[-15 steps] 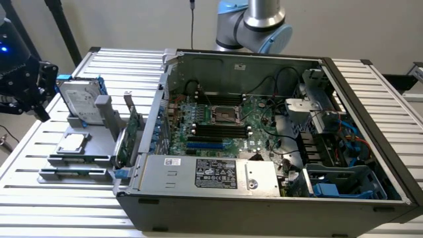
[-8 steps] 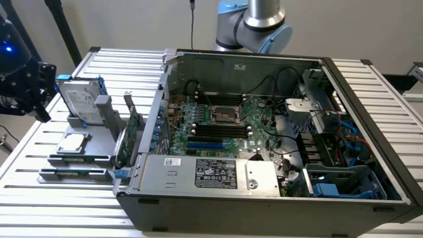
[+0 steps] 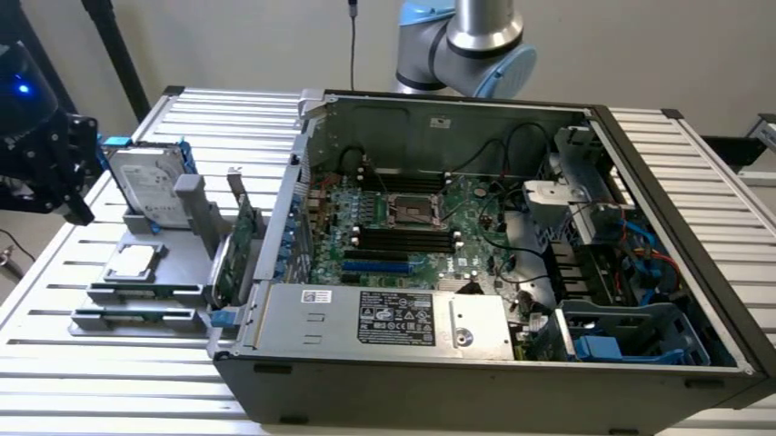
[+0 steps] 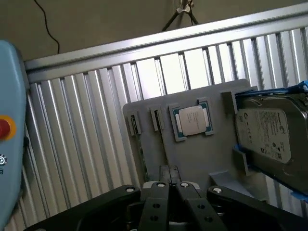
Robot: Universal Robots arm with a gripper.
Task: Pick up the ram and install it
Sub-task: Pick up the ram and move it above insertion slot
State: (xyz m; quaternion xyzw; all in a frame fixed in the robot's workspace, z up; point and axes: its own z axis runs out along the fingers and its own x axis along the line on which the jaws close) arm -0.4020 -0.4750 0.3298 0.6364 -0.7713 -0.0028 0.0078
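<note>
A grey holder (image 3: 200,218) stands on the slatted table at the exterior view's left, beside the open computer case (image 3: 485,363). The ram (image 4: 141,153) is a thin green stick standing on edge in a narrow slot of the holder (image 4: 192,159), and a second narrow slot runs beside it. In the exterior view those slots (image 3: 136,315) are at the holder's near end. My gripper (image 4: 168,174) hangs above the holder, shut, with nothing between its fingers. Its black body (image 3: 54,168) is at the far left of the exterior view, apart from the holder.
The holder also carries a processor chip (image 4: 192,120), a hard drive (image 4: 269,137) and an upright green expansion card (image 3: 246,238). The motherboard (image 3: 412,232) with its long black slots lies inside the case. A blue panel with a red button (image 4: 7,130) is close by.
</note>
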